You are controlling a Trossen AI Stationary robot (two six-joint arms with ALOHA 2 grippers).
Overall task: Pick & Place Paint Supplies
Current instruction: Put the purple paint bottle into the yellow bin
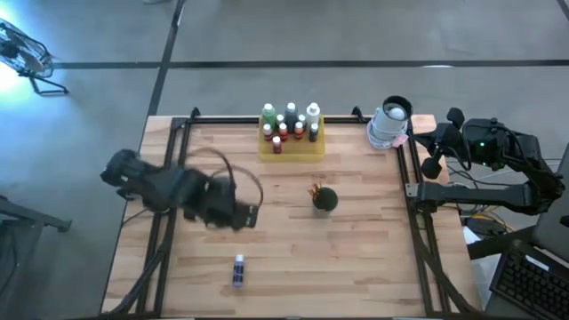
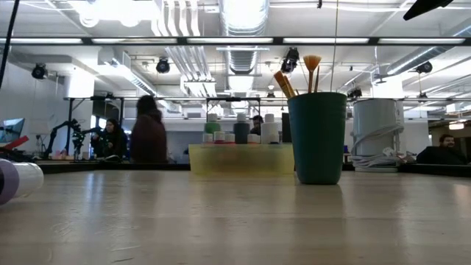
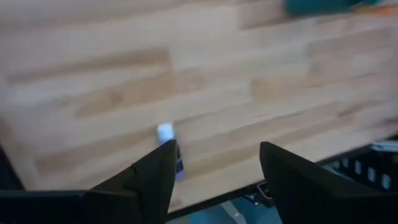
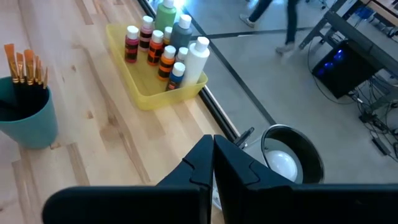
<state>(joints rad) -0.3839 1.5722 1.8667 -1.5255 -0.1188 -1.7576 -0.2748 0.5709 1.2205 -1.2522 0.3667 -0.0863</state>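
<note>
Left gripper [image 1: 252,216] part open, empty, mid-left over table | purple bottle [image 1: 238,270] lies near edge | other bottles [image 1: 289,122] in far tray [image 1: 292,148] | right gripper [image 4: 213,163] shut, empty, parked far right

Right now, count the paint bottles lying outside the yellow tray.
1: a purple, white-capped bottle lies on its side, left of centre, near the table edge farthest from the tray, where the other bottles stand.

A grey concrete floor [image 1: 356,36] surrounds the wooden table [image 1: 356,258]; in the low view's upper half, ceiling ducts [image 2: 243,18] and strip lights [image 2: 147,40] run overhead.
</note>
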